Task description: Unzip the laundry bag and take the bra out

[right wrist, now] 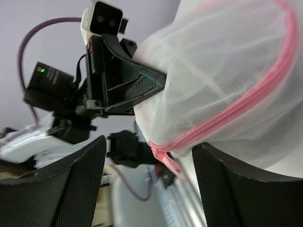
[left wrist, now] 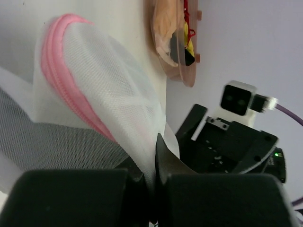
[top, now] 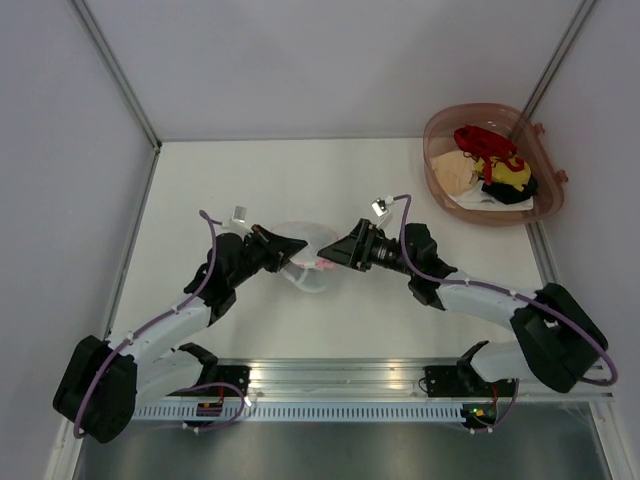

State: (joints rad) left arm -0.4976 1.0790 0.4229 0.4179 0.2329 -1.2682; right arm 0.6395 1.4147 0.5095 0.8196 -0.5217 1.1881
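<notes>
The laundry bag (top: 312,278), white translucent mesh with a pink zipper rim, hangs between my two grippers above the table. My left gripper (top: 297,250) is shut on a fold of its mesh; in the left wrist view the cloth (left wrist: 94,80) runs down between the closed jaws (left wrist: 152,158). My right gripper (top: 329,256) faces it from the right and stands open (right wrist: 149,144). The pink zipper pull (right wrist: 164,159) dangles between its fingers, touching neither. The zipper (right wrist: 246,99) looks zipped along the rim. The bra does not show through the mesh.
A pinkish-brown plastic basket (top: 440,185) with red, yellow, black and beige clothes stands at the table's back right corner. White walls with metal posts close in the table on three sides. A rail (top: 340,375) carries the arm bases along the near edge.
</notes>
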